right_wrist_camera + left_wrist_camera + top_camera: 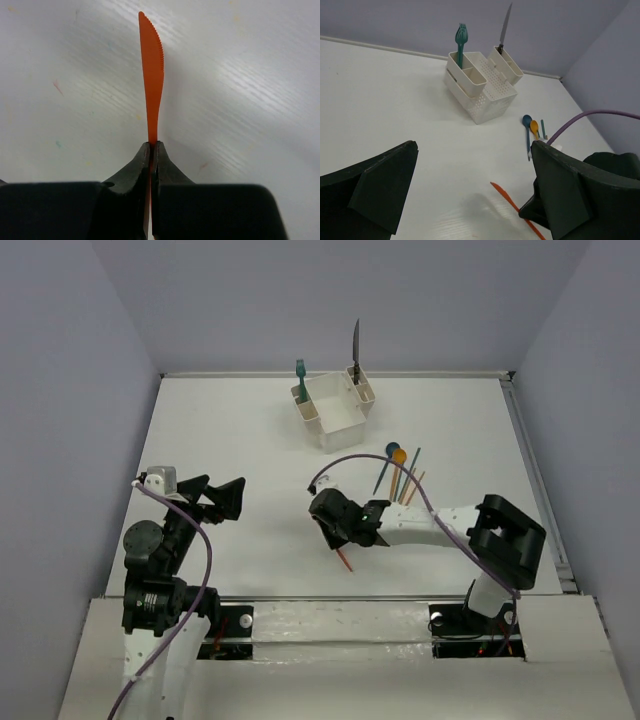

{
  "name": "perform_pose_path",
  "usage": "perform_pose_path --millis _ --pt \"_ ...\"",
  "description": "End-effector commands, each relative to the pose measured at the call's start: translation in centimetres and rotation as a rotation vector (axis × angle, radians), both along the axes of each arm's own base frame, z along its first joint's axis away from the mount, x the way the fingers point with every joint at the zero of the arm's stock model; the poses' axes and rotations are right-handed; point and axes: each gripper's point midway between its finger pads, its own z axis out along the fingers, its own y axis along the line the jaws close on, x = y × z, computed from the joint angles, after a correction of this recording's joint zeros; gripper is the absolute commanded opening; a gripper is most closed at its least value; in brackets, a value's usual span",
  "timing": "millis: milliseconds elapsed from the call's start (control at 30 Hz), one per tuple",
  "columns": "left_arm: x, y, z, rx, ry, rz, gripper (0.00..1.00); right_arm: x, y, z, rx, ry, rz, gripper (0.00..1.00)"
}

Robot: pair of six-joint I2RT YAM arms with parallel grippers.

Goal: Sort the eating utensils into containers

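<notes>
**Right wrist view, centre:** the orange plastic knife is being pinched by its handle in the right hand, with the blade projecting over the desk.

**Top view, lower left:** the left hand is being held wide.

**Right of centre:** the blue spoon and orange spoon are lying side by side.

**Upper centre:** the teal fork and dark-handled steel knife are being held upright in opposite side slots of the white plastic caddy.

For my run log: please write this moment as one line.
right pincer: shut on orange plastic knife | left pincer: open | caddy: teal fork, steel knife upright in side slots | table: blue spoon, orange spoon, teal utensil
</notes>
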Motion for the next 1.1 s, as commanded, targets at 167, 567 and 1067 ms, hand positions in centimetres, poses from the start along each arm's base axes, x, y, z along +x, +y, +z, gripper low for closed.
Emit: perform_pose_path --millis 167,567,1067 --pt "0.2 -0.1 0.8 0.002 -0.043 -0.010 0.99 8.3 -1.4 16.0 0.464 -0.390 -0.139 0.00" --pt "0.7 -0.3 0.3 0.008 -0.015 -0.020 0.99 25.9 -9.2 32.3 0.788 -0.919 -0.358 0.00" --pt "1.2 -0.7 -0.4 0.018 0.022 -0.034 0.99 42.0 -11.9 32.0 0.721 -1.168 -0.444 0.00"
